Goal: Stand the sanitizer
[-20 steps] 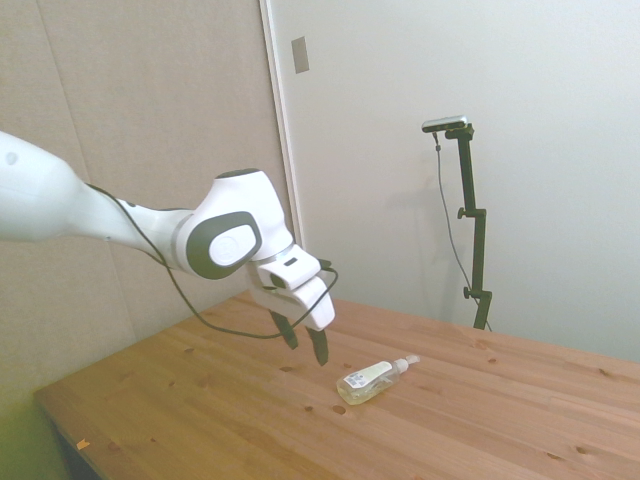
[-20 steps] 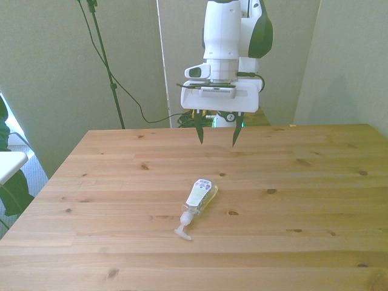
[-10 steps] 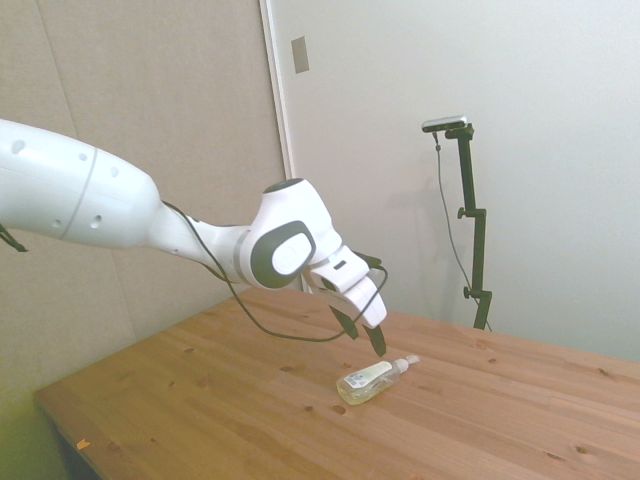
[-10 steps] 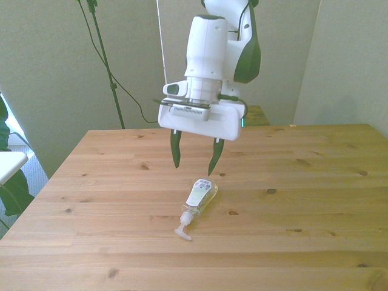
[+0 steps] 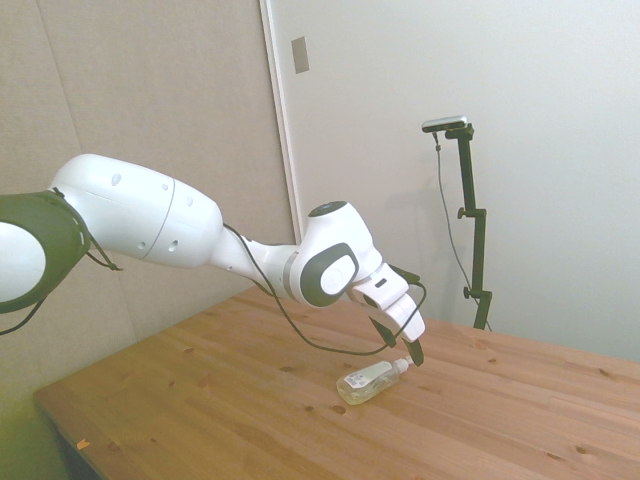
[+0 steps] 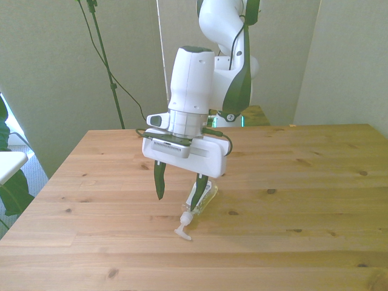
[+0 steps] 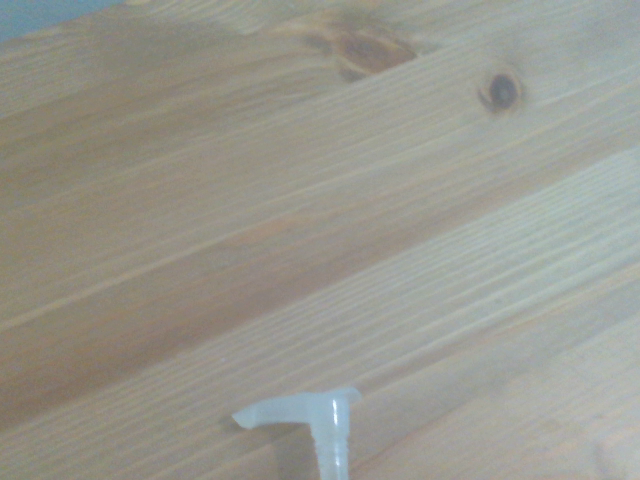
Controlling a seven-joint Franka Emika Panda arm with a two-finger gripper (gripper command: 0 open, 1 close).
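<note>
The wooden table (image 6: 315, 182) is seen with the gripper (image 6: 177, 195) hung low above it, fingers spread wide and empty. The sanitizer (image 6: 200, 200) is laid flat beneath, its long axis running from the body toward the camera-side nozzle (image 7: 300, 412), under the fingers.

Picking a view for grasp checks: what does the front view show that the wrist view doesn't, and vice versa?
Front view only: the end effector open above the bottle, which lies on its side on the table, one finger on the front view's left of it, the other in front of its body; the label faces up. Wrist view only: a close look at the pump nozzle against the wood grain and knots. Both: the nozzle end of the bottle lying on the table.
</note>
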